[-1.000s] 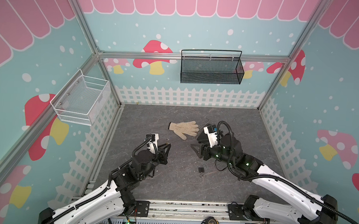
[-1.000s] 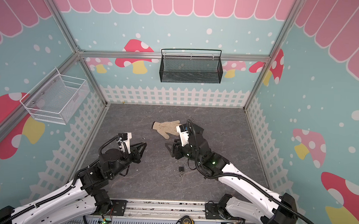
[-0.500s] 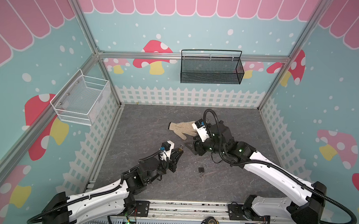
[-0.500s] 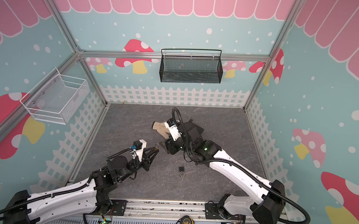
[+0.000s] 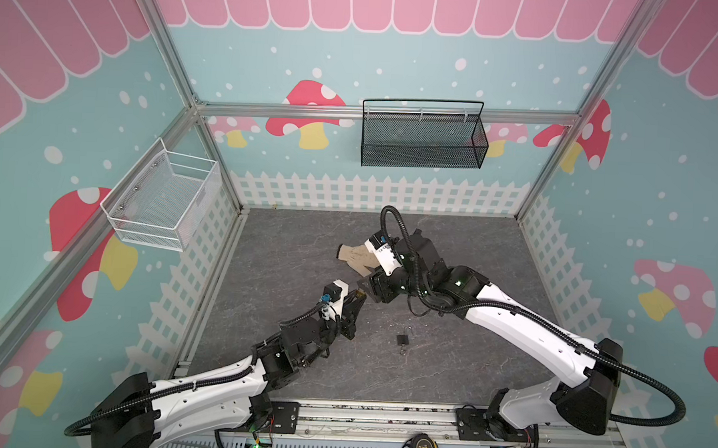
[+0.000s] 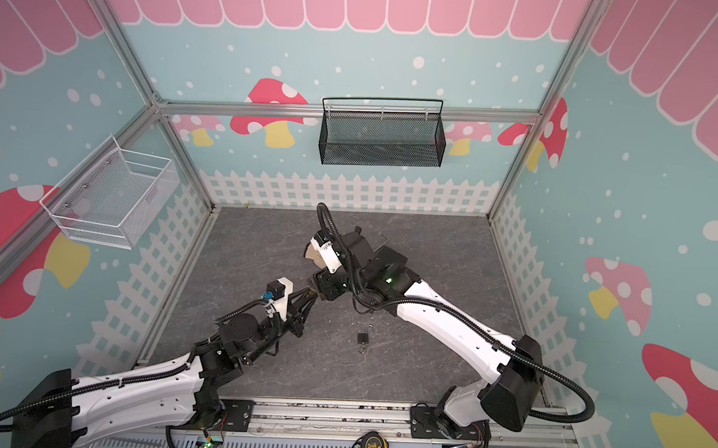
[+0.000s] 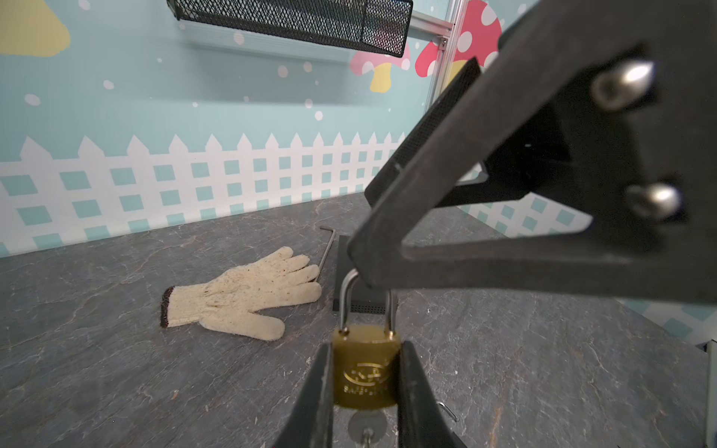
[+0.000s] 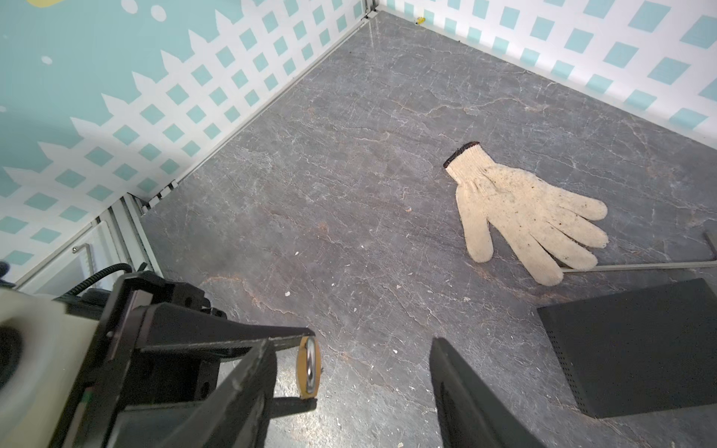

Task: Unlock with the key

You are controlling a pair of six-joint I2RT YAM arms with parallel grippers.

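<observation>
The left gripper [image 7: 364,351] is closed on the brass padlock [image 7: 366,368]. Its two dark fingers press the narrow edges of the lock body, which stands upright with the steel shackle pointing away from the wrist and raised above the grey table [image 5: 285,251]. Just under the body, between the same fingers, shows the round grey head of a key [image 7: 366,424] (whether its blade sits in the keyhole is hidden). The right gripper [image 8: 349,349] faces it from the opposite side with its jaws well apart and nothing in them. In the right wrist view the padlock appears edge-on inside that gap, close to one finger. In the left wrist view that finger's tip crosses the top of the shackle, but contact cannot be told. In both top views the two grippers meet tip to tip near the middle of the table. A cream knit glove [image 7: 248,300] lies flat behind them, with a thin hex key [image 7: 326,252] just beside its fingertips and a black box [image 8: 628,349] near it. A small dark lock [image 5: 402,340] lies apart — nearer the rail, untouched.
</observation>
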